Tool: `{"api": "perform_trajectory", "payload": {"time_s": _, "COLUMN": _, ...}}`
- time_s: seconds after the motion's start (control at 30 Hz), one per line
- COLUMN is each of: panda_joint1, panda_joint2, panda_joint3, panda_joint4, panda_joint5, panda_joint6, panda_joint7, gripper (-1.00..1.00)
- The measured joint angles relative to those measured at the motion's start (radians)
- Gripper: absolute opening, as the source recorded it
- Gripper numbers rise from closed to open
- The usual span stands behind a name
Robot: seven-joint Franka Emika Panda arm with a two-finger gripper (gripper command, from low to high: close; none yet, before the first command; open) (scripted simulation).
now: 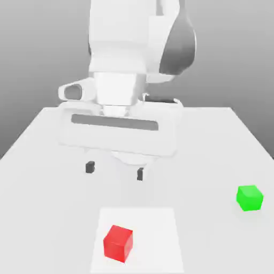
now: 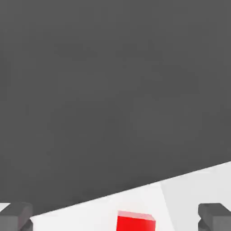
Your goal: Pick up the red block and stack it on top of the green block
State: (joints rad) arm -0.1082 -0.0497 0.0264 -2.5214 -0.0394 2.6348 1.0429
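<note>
Nearest in the exterior view, the red block (image 1: 118,243) is sitting on a bright white patch (image 1: 155,241) of the table, toward the patch's edge on the exterior view's left, and it is resting flat on one face with its sides turned somewhat askew to that patch. It is lying there loose, nothing touching it, so it is presumably waiting to be picked. A little farther back, well apart toward the exterior view's right, the green block (image 1: 250,198) is standing alone on the table (image 1: 214,160), its top face bare and level; that spacing is probably leaving room for the gripper to come down over it when stacking. Beyond the red block and above the table, the gripper (image 1: 115,170) is hanging with its two dark fingertips spread wide and nothing between them, likely because it is being kept ready to straddle a cube. In the hand view, the red block is showing between the two fingers, nearer one of them, so the hand seems to be needing a shift toward the block, and perhaps a small turn to match its faces, before lowering. Farthest back, the white arm (image 1: 120,48) is reaching down over the table, carrying the hand slightly tilted; closing at that slant could be risking a nudge or a skewed grip.
</note>
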Motion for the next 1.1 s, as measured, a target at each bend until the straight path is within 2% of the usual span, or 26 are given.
{"api": "perform_trajectory", "payload": {"time_s": 0.17, "panda_joint1": -0.008, "panda_joint2": 0.180, "panda_joint3": -0.004, "panda_joint4": -0.048, "panda_joint5": 0.026, "panda_joint6": 0.086, "panda_joint7": 0.030, "gripper": 0.00}}
{"api": "perform_trajectory", "payload": {"time_s": 0.33, "panda_joint1": -0.006, "panda_joint2": 0.361, "panda_joint3": -0.008, "panda_joint4": -0.031, "panda_joint5": 0.019, "panda_joint6": 0.229, "panda_joint7": 0.042, "gripper": 0.00}}
{"api": "perform_trajectory", "payload": {"time_s": 0.37, "panda_joint1": -0.005, "panda_joint2": 0.383, "panda_joint3": -0.010, "panda_joint4": -0.028, "panda_joint5": 0.018, "panda_joint6": 0.248, "panda_joint7": 0.043, "gripper": -1.00}}
{"api": "perform_trajectory", "payload": {"time_s": 0.6, "panda_joint1": -0.006, "panda_joint2": 0.382, "panda_joint3": -0.009, "panda_joint4": -0.029, "panda_joint5": 0.017, "panda_joint6": 0.248, "panda_joint7": 0.044, "gripper": -1.00}}
{"api": "perform_trajectory", "payload": {"time_s": 0.77, "panda_joint1": -0.012, "panda_joint2": 0.224, "panda_joint3": 0.000, "panda_joint4": -0.053, "panda_joint5": 0.028, "panda_joint6": 0.114, "panda_joint7": 0.035, "gripper": -1.00}}
{"api": "perform_trajectory", "payload": {"time_s": 0.93, "panda_joint1": 0.089, "panda_joint2": 0.149, "panda_joint3": 0.142, "panda_joint4": -0.080, "panda_joint5": 0.036, "panda_joint6": 0.068, "panda_joint7": -0.127, "gripper": -1.00}}
{"api": "perform_trajectory", "payload": {"time_s": 1.1, "panda_joint1": 0.291, "panda_joint2": 0.093, "panda_joint3": 0.282, "panda_joint4": -0.107, "panda_joint5": 0.053, "panda_joint6": 0.041, "panda_joint7": -0.336, "gripper": -1.00}}
